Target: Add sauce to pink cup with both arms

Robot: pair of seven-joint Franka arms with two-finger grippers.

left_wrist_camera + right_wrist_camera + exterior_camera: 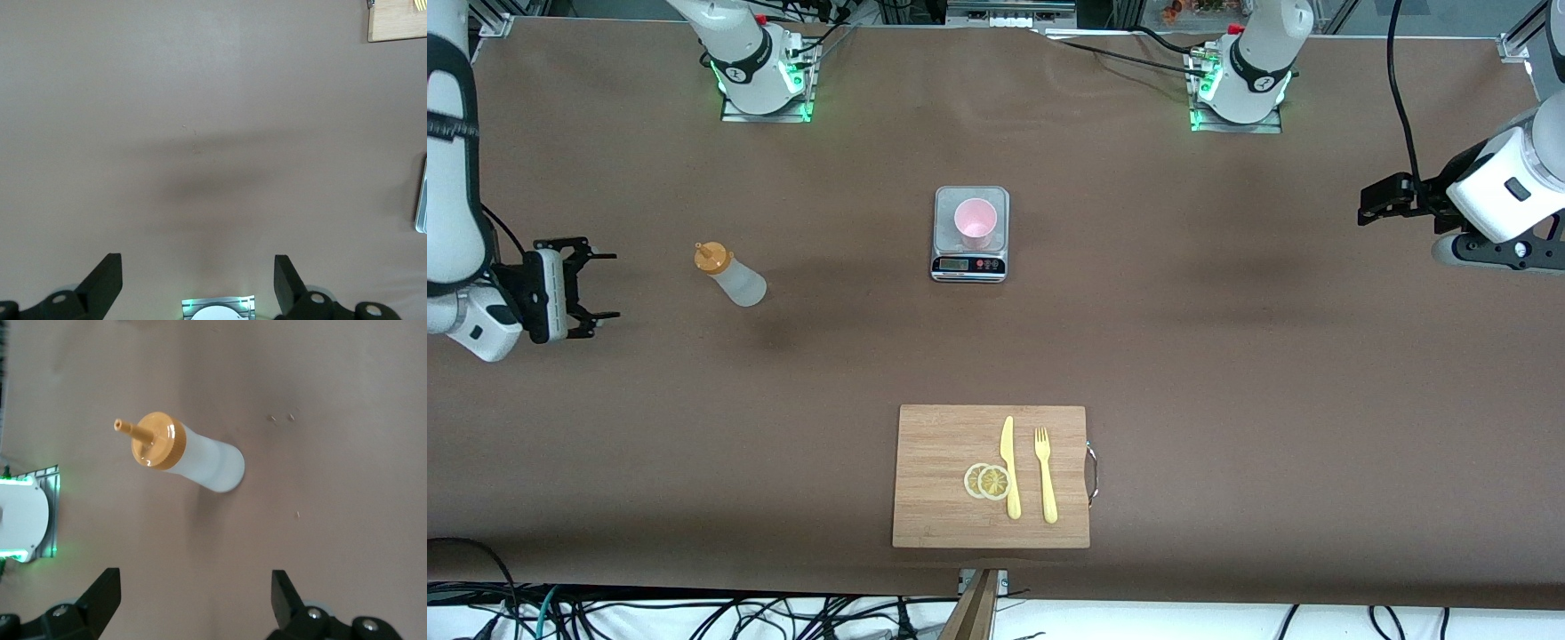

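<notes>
Two white jointed robot arms with dark grey bands, round bases on metal plates glowing green, black cables trailing from them, black two-finger left gripper (1371, 204) and right gripper (600, 285), white wrist housings.

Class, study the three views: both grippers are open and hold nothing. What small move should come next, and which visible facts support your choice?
Probably the right gripper should move over to the sauce bottle and close around its body. The bottle stands upright toward the right arm's end of the table, apart from the pink cup on the scale. The left gripper waits open over bare table.
</notes>
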